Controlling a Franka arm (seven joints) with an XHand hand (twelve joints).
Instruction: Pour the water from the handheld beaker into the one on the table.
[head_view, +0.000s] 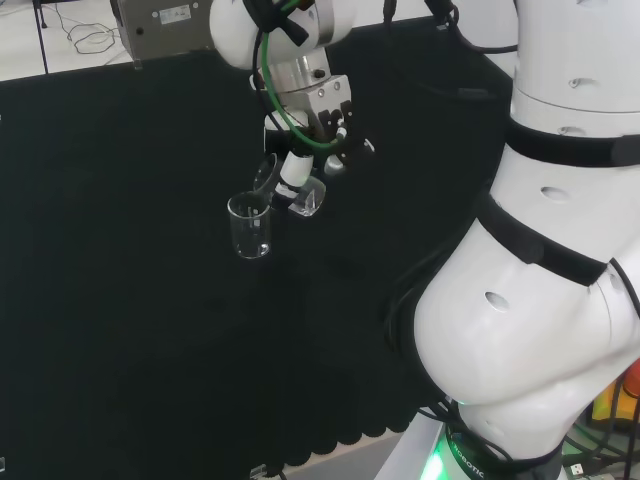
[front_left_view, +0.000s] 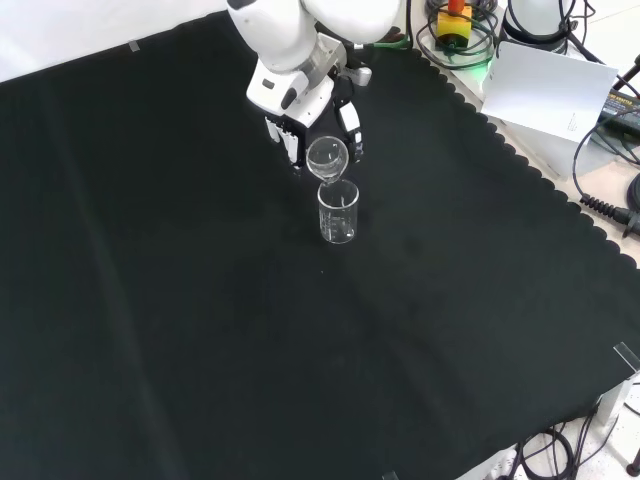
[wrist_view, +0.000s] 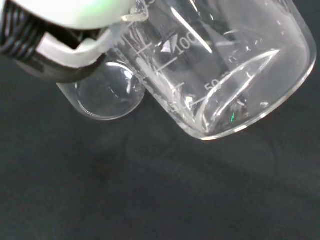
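The hand (front_left_view: 305, 105) grips a clear beaker (front_left_view: 327, 158), fingers curled round its wall, and holds it tipped over above the black cloth (front_left_view: 200, 330). In the front view the held beaker's open mouth faces the camera as a ring, its lip right at the rim of a second beaker (front_left_view: 338, 212) that stands upright on the cloth just below it in that view. The head view turns this by a quarter: there the standing beaker (head_view: 249, 226) sits to the left of the hand (head_view: 310, 130), and the tilted beaker (head_view: 300, 195) shows plainly beside the fingers, so its tilt is easy to read from that side.

The wrist view gives what neither wide view does: the tilted beaker's wall (wrist_view: 225, 65) seen close, with a printed scale of white graduation lines (numerals sit beside the marks), and the round glass of the other beaker (wrist_view: 105, 95) just beside it, partly under a white and black part of the hand (wrist_view: 65, 45). Whether water is running between the two I cannot tell; a bright curved line shows in the tilted one
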